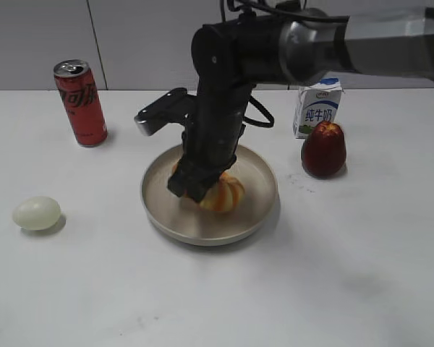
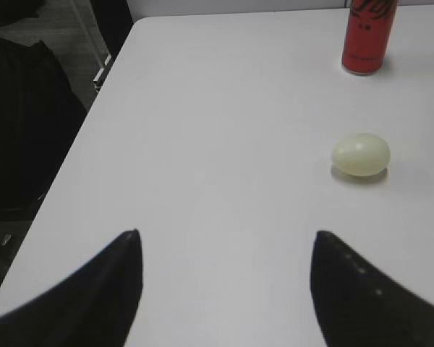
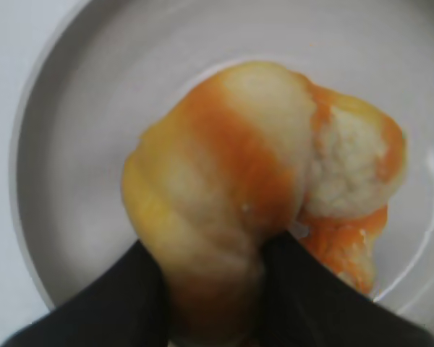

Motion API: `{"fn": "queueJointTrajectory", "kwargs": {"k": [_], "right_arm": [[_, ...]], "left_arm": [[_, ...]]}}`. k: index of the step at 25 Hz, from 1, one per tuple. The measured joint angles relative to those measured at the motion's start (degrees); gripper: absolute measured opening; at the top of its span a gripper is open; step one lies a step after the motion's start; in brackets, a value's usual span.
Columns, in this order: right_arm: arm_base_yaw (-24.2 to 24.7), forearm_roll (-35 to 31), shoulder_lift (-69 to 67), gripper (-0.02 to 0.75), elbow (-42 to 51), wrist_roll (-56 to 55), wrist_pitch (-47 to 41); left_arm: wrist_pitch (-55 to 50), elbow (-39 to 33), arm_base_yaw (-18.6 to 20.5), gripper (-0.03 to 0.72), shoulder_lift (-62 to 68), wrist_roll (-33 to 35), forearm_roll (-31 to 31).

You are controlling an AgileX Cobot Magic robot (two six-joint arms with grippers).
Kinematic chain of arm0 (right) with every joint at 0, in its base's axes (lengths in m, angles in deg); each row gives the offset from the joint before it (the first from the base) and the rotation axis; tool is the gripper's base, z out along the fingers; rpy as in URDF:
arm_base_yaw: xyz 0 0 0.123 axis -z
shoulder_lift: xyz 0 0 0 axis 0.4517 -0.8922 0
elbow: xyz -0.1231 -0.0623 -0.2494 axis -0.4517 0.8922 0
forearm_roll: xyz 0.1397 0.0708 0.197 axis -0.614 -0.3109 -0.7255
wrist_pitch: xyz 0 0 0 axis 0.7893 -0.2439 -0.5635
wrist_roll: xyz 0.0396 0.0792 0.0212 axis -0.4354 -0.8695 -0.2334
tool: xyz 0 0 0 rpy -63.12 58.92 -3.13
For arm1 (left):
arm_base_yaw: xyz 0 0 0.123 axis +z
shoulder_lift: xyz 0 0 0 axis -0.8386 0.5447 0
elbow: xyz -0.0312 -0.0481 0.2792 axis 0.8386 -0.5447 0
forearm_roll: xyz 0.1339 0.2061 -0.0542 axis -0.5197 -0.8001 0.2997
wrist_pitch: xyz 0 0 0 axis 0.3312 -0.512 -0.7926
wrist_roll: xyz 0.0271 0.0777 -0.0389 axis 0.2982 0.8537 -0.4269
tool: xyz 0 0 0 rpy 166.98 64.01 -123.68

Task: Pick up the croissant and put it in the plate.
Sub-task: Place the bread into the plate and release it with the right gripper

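Right gripper (image 3: 210, 289) pinches the puffy orange-and-cream striped croissant (image 3: 253, 195) inside the round beige plate (image 1: 257, 173); left gripper (image 2: 224, 282) spread, empty.

A white table (image 1: 333, 275) carries a beige plate (image 1: 259, 202) at center; red can (image 1: 80, 103) at ten o'clock, egg (image 1: 37, 213) at nine, milk carton (image 1: 317, 107) and what looks like a dark red fruit (image 1: 323, 150) near two.

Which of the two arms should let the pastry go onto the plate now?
The right. Its pincer is already closed on the croissant, inside the plate, so it only needs to open. The left pincer is open and empty over bare table near the egg.
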Motion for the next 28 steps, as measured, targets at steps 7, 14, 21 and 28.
{"fn": "queueJointTrajectory", "kwargs": {"k": [7, 14, 21, 28], "right_arm": [[0.0, -4.62, -0.16, 0.611, -1.13, 3.3, 0.9], [0.0, -4.3, 0.34, 0.613, -3.05, 3.3, -0.56], [7.3, -0.96, 5.21, 0.592, -4.86, -2.46, -3.94], [23.03, 0.17, 13.58, 0.591, -5.11, -7.2, -10.28]], "left_arm": [[0.0, 0.0, 0.0, 0.552, 0.0, 0.0, 0.0], [0.0, 0.0, 0.0, 0.552, 0.0, 0.0, 0.0], [0.0, 0.0, 0.0, 0.552, 0.0, 0.0, 0.0], [0.0, 0.0, 0.0, 0.552, 0.0, 0.0, 0.0]]}}
